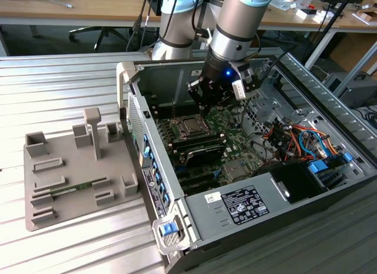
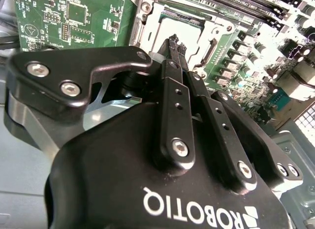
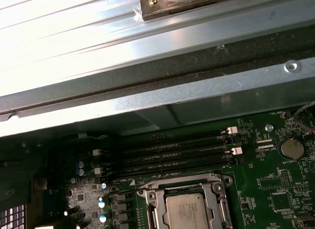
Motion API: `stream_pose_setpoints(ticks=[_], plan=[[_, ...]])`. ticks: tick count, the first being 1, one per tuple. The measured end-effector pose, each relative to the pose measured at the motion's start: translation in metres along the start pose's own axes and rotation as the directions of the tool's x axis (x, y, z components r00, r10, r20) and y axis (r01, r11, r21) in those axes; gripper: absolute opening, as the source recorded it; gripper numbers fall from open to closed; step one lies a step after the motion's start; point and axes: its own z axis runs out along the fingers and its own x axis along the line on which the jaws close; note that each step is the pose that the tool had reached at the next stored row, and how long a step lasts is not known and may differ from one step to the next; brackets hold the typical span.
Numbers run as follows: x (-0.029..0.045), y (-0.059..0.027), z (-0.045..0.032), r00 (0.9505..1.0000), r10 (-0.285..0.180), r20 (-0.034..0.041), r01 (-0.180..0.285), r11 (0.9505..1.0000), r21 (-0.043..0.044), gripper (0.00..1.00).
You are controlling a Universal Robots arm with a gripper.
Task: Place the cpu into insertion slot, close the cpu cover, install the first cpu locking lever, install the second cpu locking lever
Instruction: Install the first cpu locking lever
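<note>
exterior view, foreground: ribbed metal surface [image 1: 70, 250] carrying an open computer case [image 1: 294, 224], laid on its side. at the case's near end, grey power supply [image 1: 235, 204] with a white label. on the exterior view's left, just beside the case, grey fixture tray [image 1: 76, 206] with upright blocks.

mid-depth, inside the case: green motherboard [image 1: 235, 150]; black rectangular module [image 1: 197, 149] just nearer than the socket; bundle of orange and blue cables [image 1: 288, 135] toward the exterior view's right.

beyond the module: cpu [image 1: 191, 126], silvery top up, seated flat in the insertion slot [image 1: 181, 131]. in the first wrist view, cpu cover [image 3: 183, 181] lying down around the chip as a thin metal frame, chip top showing through the square cut-out; long black memory slots [image 3: 172, 152] just beside the socket; round coin battery [image 3: 291, 148] well apart from it.

directly over the socket: end effector [image 1: 206, 111], pointing down, close above the cpu; contact or gap, cannot tell. in the second wrist view, fingers [image 2: 172, 115] pressed together, pinching nothing, tips hovering over the edge of the cover frame.

farther back: grey arm [image 1: 235, 26] rising out of the exterior view; wooden desks [image 1: 88, 9] behind it.
</note>
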Motion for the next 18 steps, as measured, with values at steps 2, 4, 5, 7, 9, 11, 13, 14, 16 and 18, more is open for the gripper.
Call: stream_pose_setpoints(ticks=[2,4,5,7,9,11,13,14,16,18], plan=[[0.0,0.0,0.0,1.0,-0.004,0.0001,0.004,1.0,0.0001,0.1],[0.0,0.0,0.0,1.0,-0.007,0.0002,0.007,1.0,0.0002,0.1],[0.0,0.0,0.0,1.0,-0.008,0.0002,0.008,1.0,0.0002,0.1],[0.0,0.0,0.0,0.9999,-0.011,0.0004,0.011,0.9999,0.0003,0.1],[0.0,0.0,0.0,0.9999,-0.014,0.0004,0.014,0.9999,0.0004,0.1],[0.0,0.0,0.0,0.9998,-0.018,0.0005,0.018,0.9998,0.0005,0.1],[0.0,0.0,0.0,0.9997,-0.023,0.0007,0.023,0.9997,0.0007,0.1],[0.0,0.0,0.0,0.9996,-0.028,0.0008,0.028,0.9996,0.0007,0.1],[0.0,0.0,0.0,0.9992,-0.041,0.0011,0.041,0.9992,0.0011,0.1],[0.0,0.0,0.0,0.9989,-0.047,0.0013,0.047,0.9989,0.0014,0.1]])
